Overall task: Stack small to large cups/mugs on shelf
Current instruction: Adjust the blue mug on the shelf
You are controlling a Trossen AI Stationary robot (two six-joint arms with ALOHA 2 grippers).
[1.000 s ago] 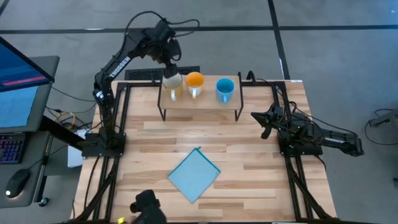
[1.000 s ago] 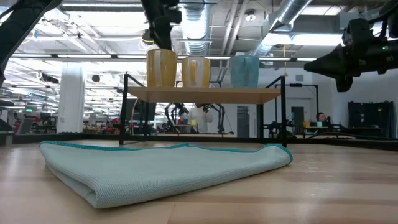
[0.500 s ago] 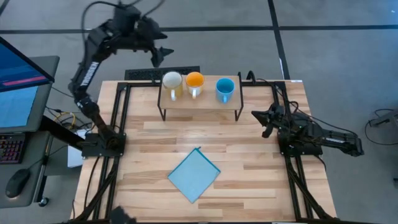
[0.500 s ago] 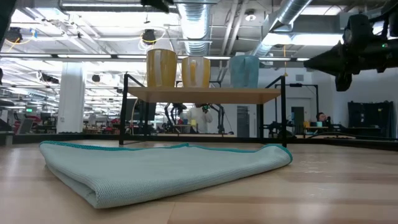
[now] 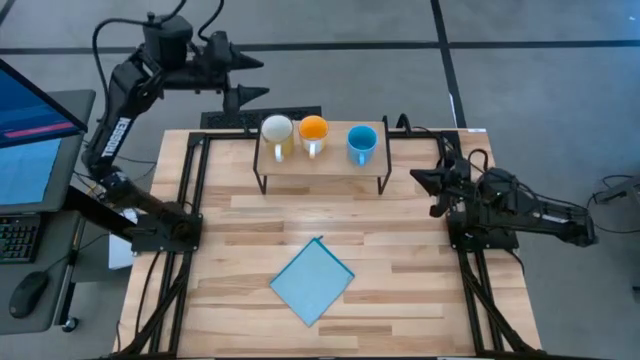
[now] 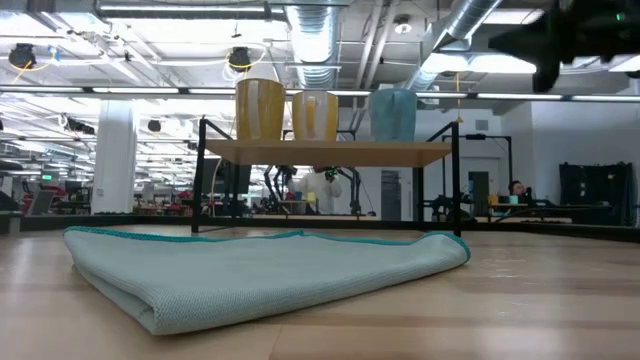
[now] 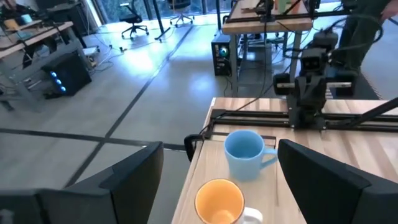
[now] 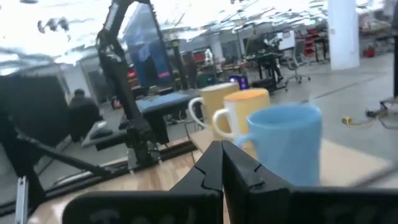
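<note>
Table (image 5: 400,300) front half bare except for the cloth; cloth (image 5: 312,281) clear of edges.

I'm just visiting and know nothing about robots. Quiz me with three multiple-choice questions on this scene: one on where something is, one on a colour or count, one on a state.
1. Where are the mugs?
A. on the cloth
B. on the shelf
C. on the floor

2. Which colour is the middle mug?
A. orange
B. green
C. black

3. How are the left gripper's fingers?
A. shut on a mug
B. open, holding nothing
C. shut on the cloth

Answers:
1 B: the cream mug, orange mug and blue mug stand in a row on the shelf.
2 A: orange sits between cream and blue.
3 B: the left gripper is spread beyond the table, away from the mugs.
</note>
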